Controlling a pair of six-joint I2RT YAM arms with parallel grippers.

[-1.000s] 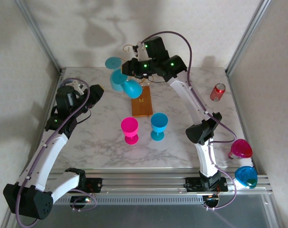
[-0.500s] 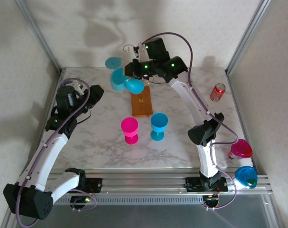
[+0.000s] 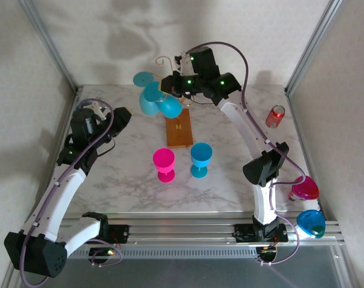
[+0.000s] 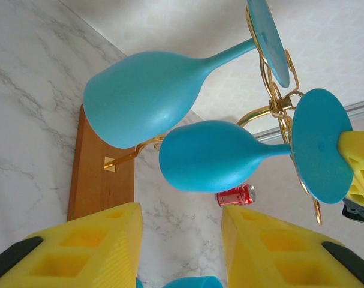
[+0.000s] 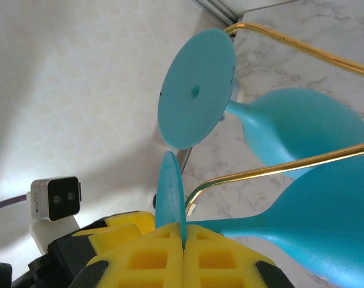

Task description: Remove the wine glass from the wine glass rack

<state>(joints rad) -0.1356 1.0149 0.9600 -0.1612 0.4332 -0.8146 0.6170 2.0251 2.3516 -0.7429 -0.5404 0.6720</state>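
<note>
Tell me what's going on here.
The right arm's jaws are shut on the foot of a turquoise plastic wine glass hanging on the thin gold wire rack with a wooden base, beside a second turquoise glass. It is not yet off. The left arm sits at the left, jaws open and empty.

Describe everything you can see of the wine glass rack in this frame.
The wine glass rack stands upright at the back middle of the marble table. Its flat rectangular base looks like orange-brown wood; a thin gold wire stem rises from it and splits into curled scroll arms. One blue wine glass hangs bowl-down by its foot from an arm; a second blue wine glass hangs beside it, its foot pinched by the right gripper.
</note>
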